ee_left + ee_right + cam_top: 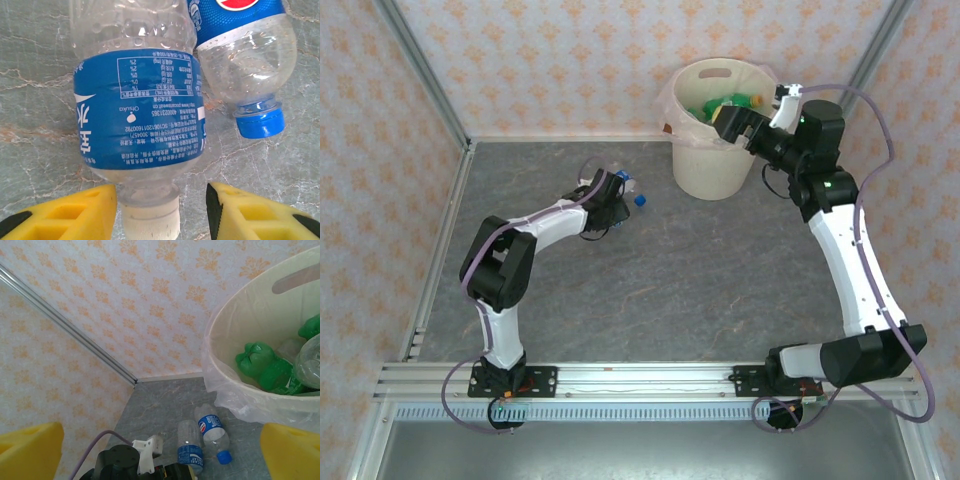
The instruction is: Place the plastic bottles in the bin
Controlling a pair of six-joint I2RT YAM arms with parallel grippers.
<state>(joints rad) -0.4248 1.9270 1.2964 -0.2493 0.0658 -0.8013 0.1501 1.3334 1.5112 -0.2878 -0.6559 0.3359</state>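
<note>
A clear plastic bottle (137,105) with a blue label and a white cap lies on the grey table. My left gripper (162,210) is open around its cap: the left finger touches the neck and a gap remains at the right finger. A second clear bottle (247,55) with a blue cap lies just to its right. Both bottles (634,190) sit at my left gripper (618,198) in the top view. The cream-white bin (715,170) stands at the back and holds green bottles (722,104). My right gripper (748,124) hangs open and empty over its rim (235,325).
The clear bag liner (250,405) hangs loosely over the bin's side. Patterned walls with metal corner posts (420,70) close in the table at the back and sides. The two loose bottles (202,437) lie left of the bin.
</note>
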